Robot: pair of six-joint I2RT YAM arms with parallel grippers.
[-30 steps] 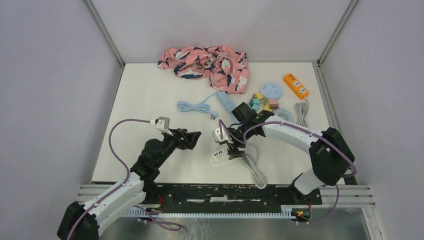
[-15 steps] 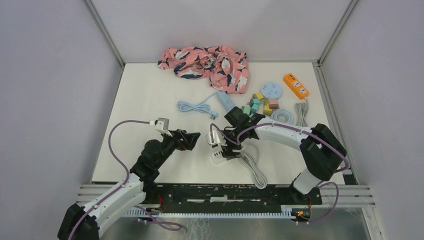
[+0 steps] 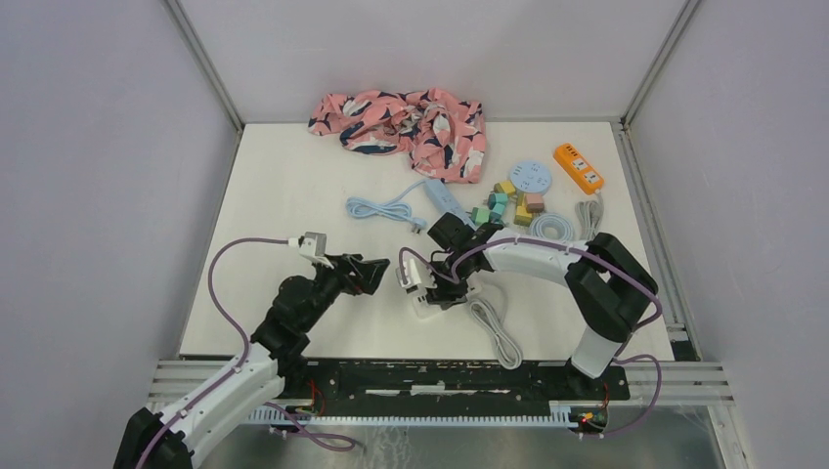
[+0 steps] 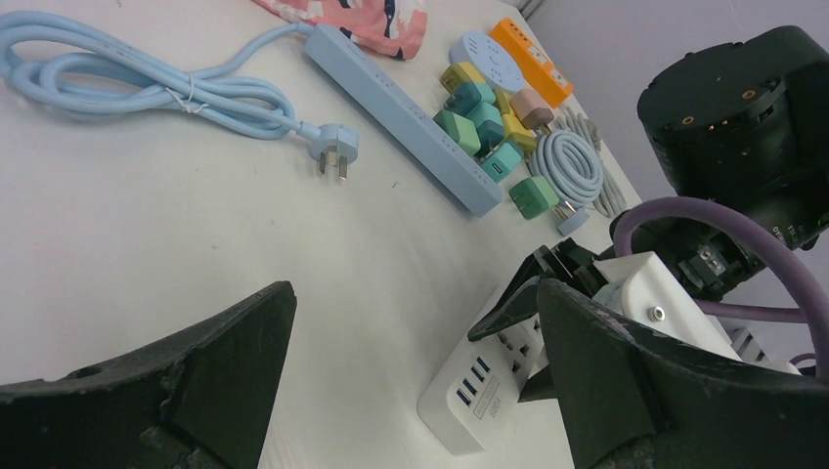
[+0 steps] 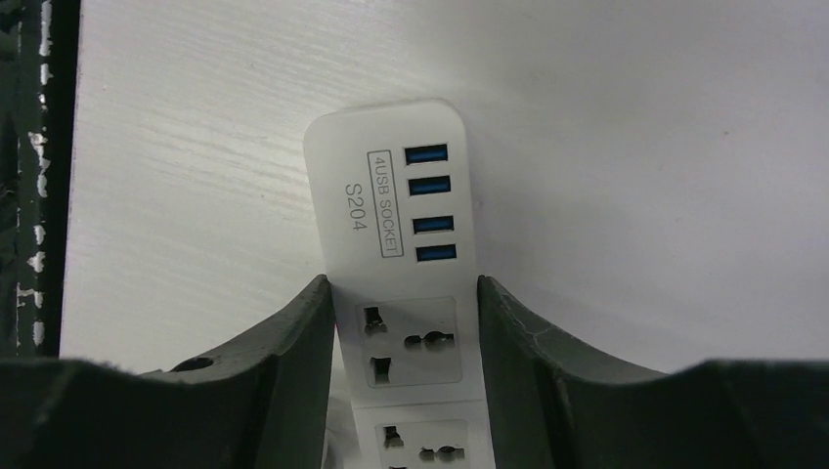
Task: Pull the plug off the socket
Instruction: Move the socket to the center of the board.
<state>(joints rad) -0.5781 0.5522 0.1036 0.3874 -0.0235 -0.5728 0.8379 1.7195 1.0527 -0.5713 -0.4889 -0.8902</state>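
White power strip (image 5: 391, 210) printed "4USB SOCKET S204", four blue USB ports (image 5: 427, 154), near centre of counter (image 3: 293, 186), right tool (image 5: 403, 293) clamped across its sides, left tool (image 4: 413, 293) wide open just left of it

1. The right gripper (image 3: 431, 289) is sitting right over the white power strip (image 3: 421, 307) near the table's (image 3: 293, 186) front edge. Only the strip's near end is showing.
2. The left gripper (image 3: 377, 271) is hanging just left of the strip, pointing toward it.
3. A white cable (image 3: 497, 334) is trailing from the strip toward the front right.
4. A pink cloth (image 3: 401, 122) is lying bunched at the back, well apart.
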